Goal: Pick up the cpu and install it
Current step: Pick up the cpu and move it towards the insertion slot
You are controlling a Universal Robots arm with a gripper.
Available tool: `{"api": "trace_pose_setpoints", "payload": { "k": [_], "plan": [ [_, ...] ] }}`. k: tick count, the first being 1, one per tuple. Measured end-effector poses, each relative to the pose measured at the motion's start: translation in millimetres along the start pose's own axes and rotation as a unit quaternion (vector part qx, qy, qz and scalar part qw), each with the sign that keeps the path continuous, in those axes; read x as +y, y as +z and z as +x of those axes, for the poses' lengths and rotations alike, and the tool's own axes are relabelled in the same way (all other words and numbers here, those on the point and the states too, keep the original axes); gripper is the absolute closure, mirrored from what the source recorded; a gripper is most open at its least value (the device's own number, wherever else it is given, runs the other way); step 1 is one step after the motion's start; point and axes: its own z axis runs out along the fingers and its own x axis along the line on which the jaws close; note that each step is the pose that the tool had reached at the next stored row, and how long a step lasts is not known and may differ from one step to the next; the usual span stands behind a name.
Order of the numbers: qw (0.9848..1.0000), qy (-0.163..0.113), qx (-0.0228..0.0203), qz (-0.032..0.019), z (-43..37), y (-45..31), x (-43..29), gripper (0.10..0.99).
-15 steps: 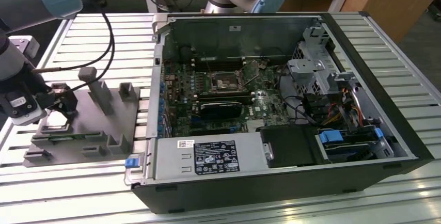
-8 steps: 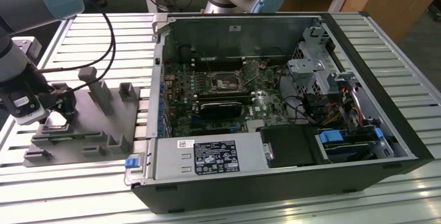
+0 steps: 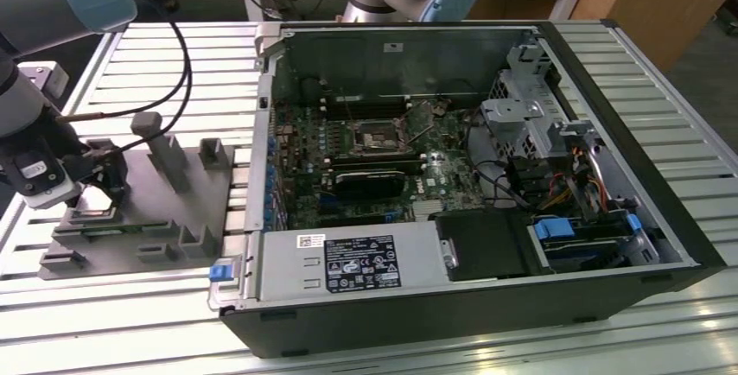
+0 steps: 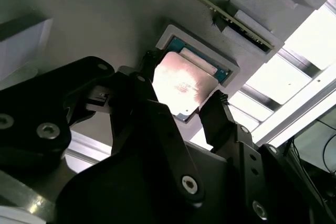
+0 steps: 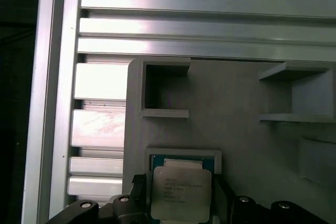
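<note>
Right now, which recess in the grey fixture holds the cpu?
The pale-framed square recess at the gripper: the cpu lies in it, silver top up. The open square recess farther along the fixture is bare.

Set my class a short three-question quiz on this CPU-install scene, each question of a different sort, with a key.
1. Fill in: the computer case lies with its side ____, showing the motherboard.
2. True or false: the cpu already sits inside the computer case.
3. Where is the hand? A) at the cpu, over the grey fixture on the exterior view's left; B) inside the computer case; C) on top of the power supply.
Key: 1 open; 2 false; 3 A.
</note>
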Motion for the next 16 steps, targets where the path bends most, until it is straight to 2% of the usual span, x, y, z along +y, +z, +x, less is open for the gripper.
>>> {"api": "trace_pose_setpoints", "payload": {
  "k": [4, 16],
  "plan": [
    [1.0000, 0.000, -0.0004, 0.0000, 0.2, -2.0, 0.2, 0.467],
    [1.0000, 0.000, -0.0004, 0.0008, 0.8, -0.1, 0.1, 0.482]
  ]
}}
